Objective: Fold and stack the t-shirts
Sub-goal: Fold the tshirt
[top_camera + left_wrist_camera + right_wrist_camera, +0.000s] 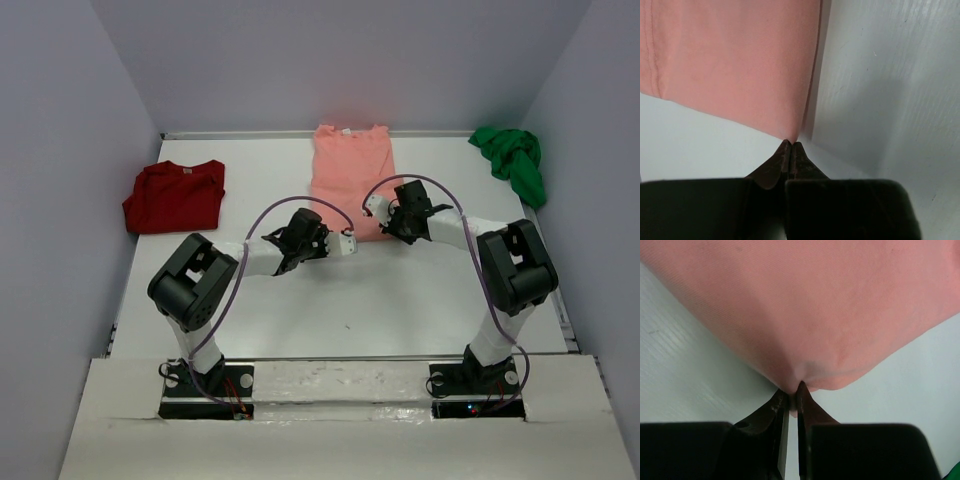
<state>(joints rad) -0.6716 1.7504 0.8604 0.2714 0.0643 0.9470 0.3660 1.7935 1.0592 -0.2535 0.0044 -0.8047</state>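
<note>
We had the left pincer (790, 146) and right pincer (791, 390) clamped on the salmon-pink t-shirt's (350, 170) near hem corners; light, limp cloth, so corner pinches looked right.

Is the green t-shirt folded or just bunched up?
Bunched up. The green t-shirt lies in a crumpled heap at the far right corner of the table, with uneven lumps and no flat, squared edges.

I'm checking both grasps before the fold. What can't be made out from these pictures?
- Top view: the arms cover the salmon-pink shirt's near hem.
- Wrist views: how much cloth the left gripper and right gripper hold is hidden between their fingers.
- Right wrist: the green shirt is cut off by the corner.
- Both wrist views: the dark red shirt lies outside them.
</note>
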